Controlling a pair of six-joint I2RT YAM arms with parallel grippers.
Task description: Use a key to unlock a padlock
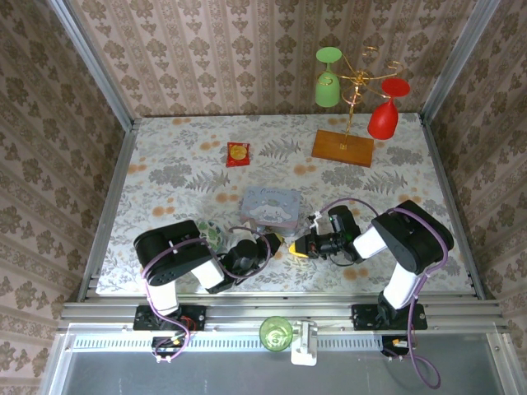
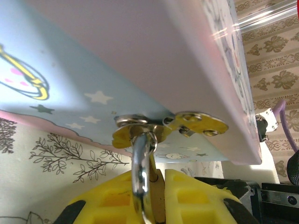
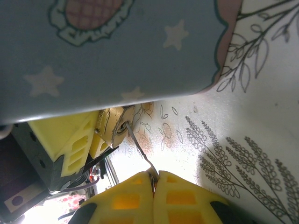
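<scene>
The brass padlock (image 2: 163, 198) hangs by its silvery shackle (image 2: 140, 168) from the hasp (image 2: 196, 123) of the pale blue tin (image 2: 117, 60). My left gripper (image 2: 161, 182) is shut on the padlock's body, yellow fingers on both sides. In the right wrist view the slim key (image 3: 140, 149) runs from my shut right gripper (image 3: 155, 179) up into the keyhole on the padlock (image 3: 112, 126), with the tin (image 3: 107, 46) above. From above, the left gripper (image 1: 276, 241) and right gripper (image 1: 300, 246) meet at the front edge of the tin (image 1: 270, 206); the padlock itself is hidden between them.
A red-and-yellow packet (image 1: 238, 153) lies behind the tin. At the back right, a wooden-based stand (image 1: 342, 147) holds a green glass (image 1: 327, 82) and a red glass (image 1: 385, 115). A green cup (image 1: 277, 332) sits on the rail between the arm bases.
</scene>
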